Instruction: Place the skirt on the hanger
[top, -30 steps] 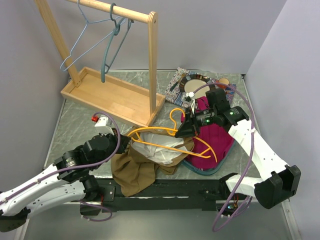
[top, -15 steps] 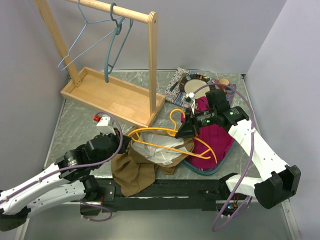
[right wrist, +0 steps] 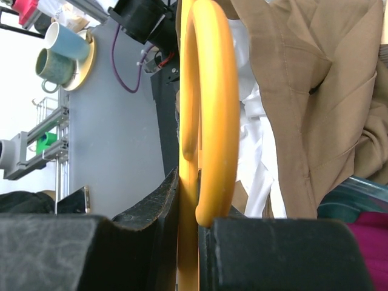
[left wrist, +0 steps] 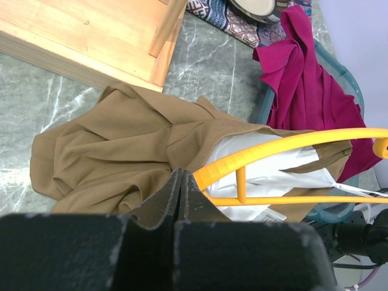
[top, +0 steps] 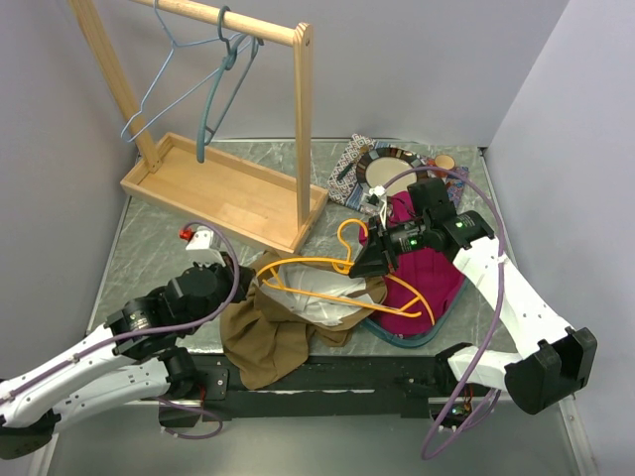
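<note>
1. Top view: the brown skirt (top: 268, 337) lies crumpled on the table (top: 159, 248) near its front edge, between the two arms. The orange hanger (top: 308, 261) lies across the skirt's upper part, over its white lining (top: 317, 297). The left gripper (top: 248, 288) is at the skirt's left edge. The right gripper (top: 359, 266) is at the hanger's hook end, beside a magenta garment (top: 427, 278). A wooden rack (top: 228, 188) stands further back.
2. Left wrist view: the left gripper (left wrist: 181, 182) has its fingers pressed together, tips at the skirt (left wrist: 115, 145) just beside one end of the hanger (left wrist: 285, 148). Whether cloth is caught between them cannot be told. The white lining (left wrist: 267, 176) shows inside the hanger's frame.
3. Right wrist view: the right gripper (right wrist: 189, 200) is clamped on the hanger (right wrist: 209, 91), whose curved hook rises between the fingers. The skirt (right wrist: 315, 91) and its lining (right wrist: 254, 151) lie beyond, to the right.
</note>
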`<state>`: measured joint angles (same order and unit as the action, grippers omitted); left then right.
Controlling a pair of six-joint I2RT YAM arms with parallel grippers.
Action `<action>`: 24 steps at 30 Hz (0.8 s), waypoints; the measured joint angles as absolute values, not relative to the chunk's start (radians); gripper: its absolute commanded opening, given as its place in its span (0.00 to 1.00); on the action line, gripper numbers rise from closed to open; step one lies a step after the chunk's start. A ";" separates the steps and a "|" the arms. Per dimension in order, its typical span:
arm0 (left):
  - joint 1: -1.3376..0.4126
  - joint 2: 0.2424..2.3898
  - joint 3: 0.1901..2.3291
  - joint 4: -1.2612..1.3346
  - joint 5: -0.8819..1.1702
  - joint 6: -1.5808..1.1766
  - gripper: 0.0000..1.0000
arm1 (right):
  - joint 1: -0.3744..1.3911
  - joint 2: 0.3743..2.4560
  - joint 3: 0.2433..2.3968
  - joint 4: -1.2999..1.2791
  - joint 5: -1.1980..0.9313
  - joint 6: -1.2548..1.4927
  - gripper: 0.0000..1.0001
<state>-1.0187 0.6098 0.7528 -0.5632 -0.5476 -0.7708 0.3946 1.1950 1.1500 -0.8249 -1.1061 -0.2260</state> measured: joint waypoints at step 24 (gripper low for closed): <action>-1.018 0.480 0.752 -0.578 -0.512 -0.797 0.01 | 0.383 1.209 1.195 -0.796 -1.128 -0.167 0.00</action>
